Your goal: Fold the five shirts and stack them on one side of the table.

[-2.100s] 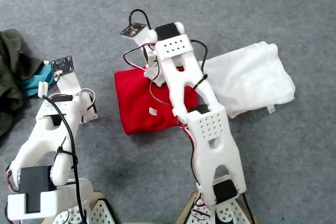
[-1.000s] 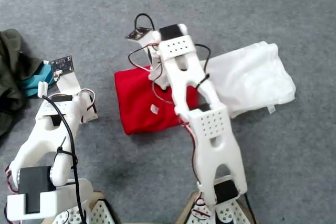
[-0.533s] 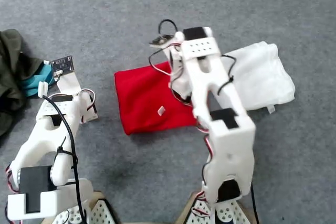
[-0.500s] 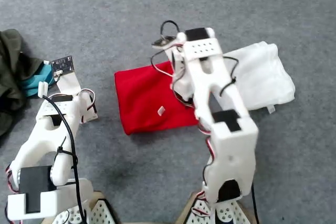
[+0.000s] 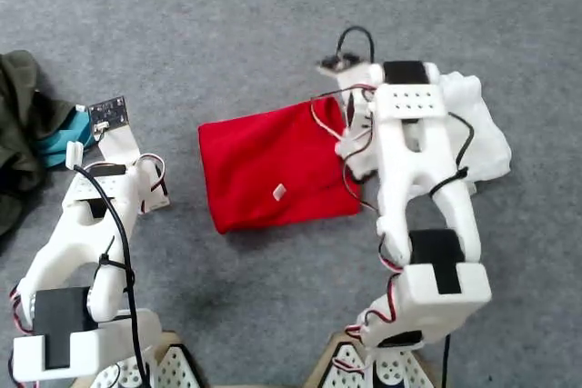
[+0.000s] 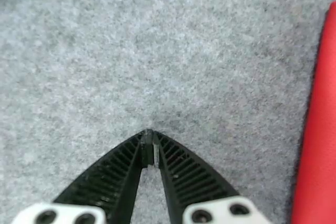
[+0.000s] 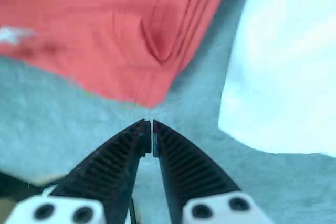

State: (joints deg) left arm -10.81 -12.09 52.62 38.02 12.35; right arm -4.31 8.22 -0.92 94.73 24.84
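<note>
From the high view, a folded red shirt point(image 5: 273, 170) was seen lying flat near the middle of the grey table point(image 5: 273, 34). A white shirt point(image 5: 486, 138) was seen to the right of it, partly covered by the right arm point(image 5: 414, 147), which was stretched over the gap between the two shirts. A heap of dark clothes point(image 5: 18, 124) was bunched at the table's left edge, with a bit of teal cloth point(image 5: 62, 144) tucked against it. The left arm point(image 5: 91, 220) was placed between that heap and the red shirt, apart from both. In the left wrist view, the left gripper point(image 6: 149, 148) was seen with its black ribbed fingers pressed together and nothing between them, over bare grey table, while the red shirt's edge point(image 6: 317, 129) was seen off to one side, well apart from the tips. In the right wrist view, the right gripper point(image 7: 147, 132) was likewise closed and empty, its tips met over the grey strip just off a corner of the red shirt point(image 7: 105, 30), with the white shirt point(image 7: 286, 66) near on the other side.
</note>
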